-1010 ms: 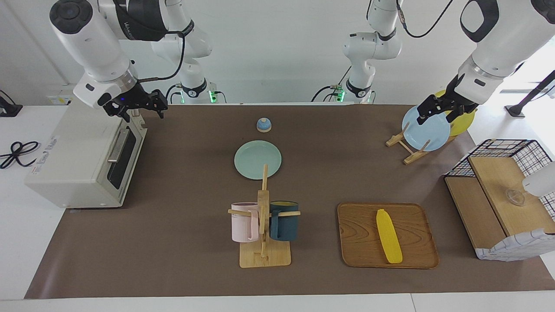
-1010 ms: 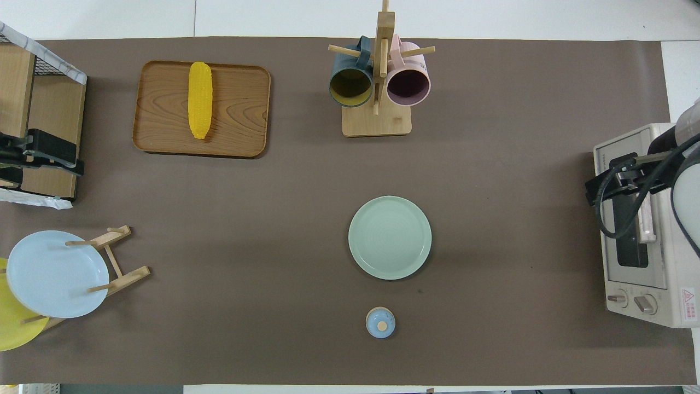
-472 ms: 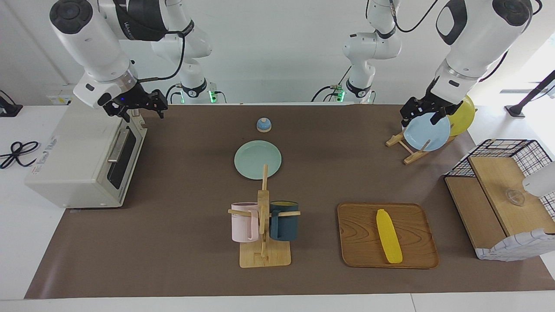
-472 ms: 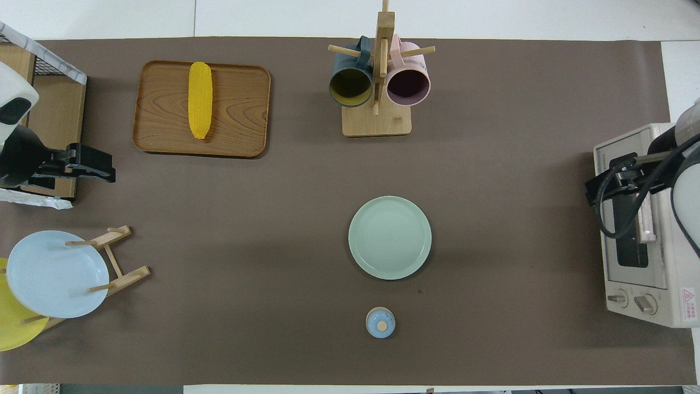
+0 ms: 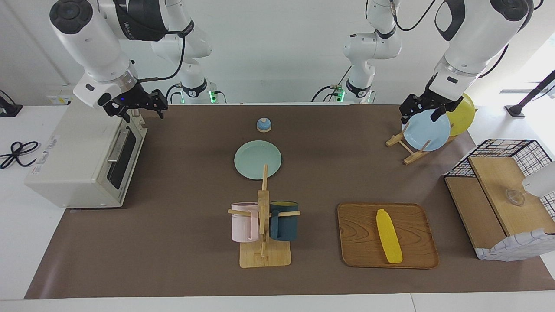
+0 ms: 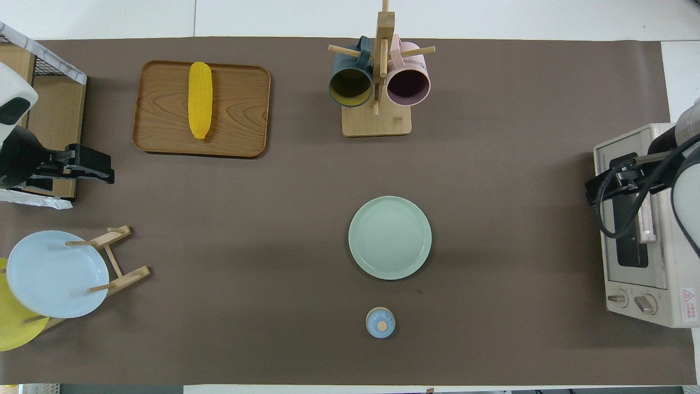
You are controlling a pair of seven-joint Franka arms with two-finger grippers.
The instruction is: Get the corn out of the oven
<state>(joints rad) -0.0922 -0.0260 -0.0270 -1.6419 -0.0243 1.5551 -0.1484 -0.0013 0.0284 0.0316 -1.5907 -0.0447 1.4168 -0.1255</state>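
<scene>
Item: oven (image 5: 82,158), off-white, door shut, at my right arm's end of the table. Writing runs along its top edge, too small for me to read; a red-and-white warning sticker (image 6: 687,298) sits by the two knobs, its text also unreadable. Dark lettering on my right arm's upper link cannot be made out either.

Item: my right gripper (image 5: 139,105), raised over the oven's top front edge just above the door handle, fingers spread wide, holding nothing.

Item: my left gripper (image 5: 422,113), up in the air over the mat, short of the blue plate (image 5: 427,130) in the wooden plate rack (image 5: 405,145), fingers apart, holding nothing. A yellow plate (image 5: 463,113) stands in the same rack.

Item: corn (image 5: 388,236), out of the oven, lying flat on the wooden tray (image 5: 360,234), well apart from both my grippers and closer to the left one. Its long axis runs roughly toward and away from me, slightly slanted; which tip is the narrower I cannot tell.

Item: green plate (image 5: 257,159), flat on the mat between my two grippers.

Item: mug tree (image 5: 263,229) with a pink mug (image 5: 243,222) and a dark blue mug (image 5: 285,221).

Item: small blue knobbed lid (image 5: 263,125).

Item: wire basket (image 5: 503,190) with wooden boards, at my left arm's end.
</scene>
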